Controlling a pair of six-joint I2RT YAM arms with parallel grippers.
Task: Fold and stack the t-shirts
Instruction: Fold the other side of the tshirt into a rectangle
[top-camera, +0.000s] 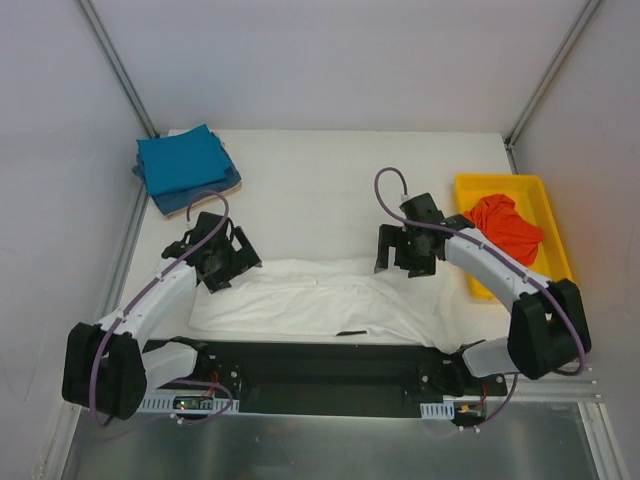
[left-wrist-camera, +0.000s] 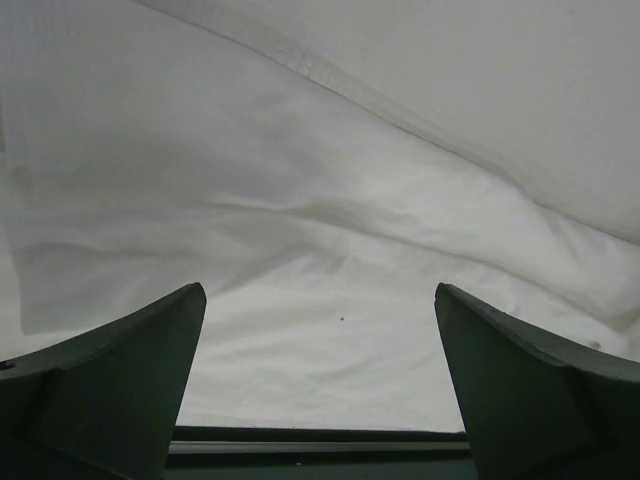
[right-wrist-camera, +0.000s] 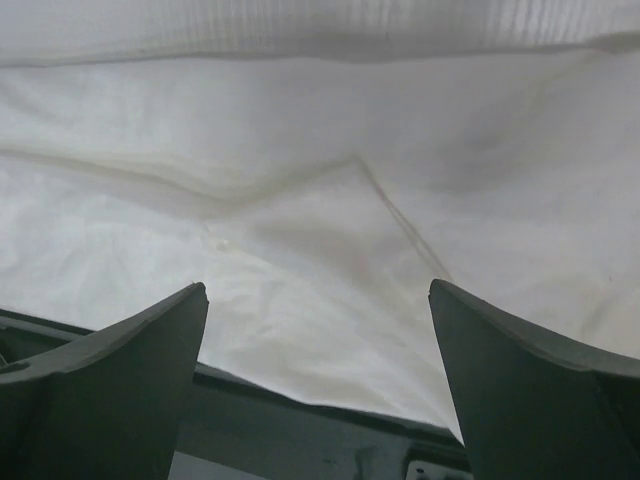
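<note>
White t-shirt (top-camera: 300, 295) spread flat across near desk (top-camera: 320, 170). Left tool (top-camera: 224, 257) and right tool (top-camera: 406, 252), jaws spread wide, empty, poised over its far edge. Pinch both corners level; lift together. Folded teal t-shirts (top-camera: 183, 165) far left. Dark mark (top-camera: 352, 332) at near hem, possibly print, unreadable.

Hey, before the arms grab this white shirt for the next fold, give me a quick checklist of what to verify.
1. Left gripper open, nothing between the fingers: ok.
2. Right gripper open, nothing held: ok.
3. White shirt smooth: not ok, wrinkled with a raised crease.
4. Fingers touching the cloth: cannot tell.
5. Folded teal stack clear of both arms, at the far left: ok.
6. Orange-red shirt folded: not ok, crumpled in the yellow tray.
</note>
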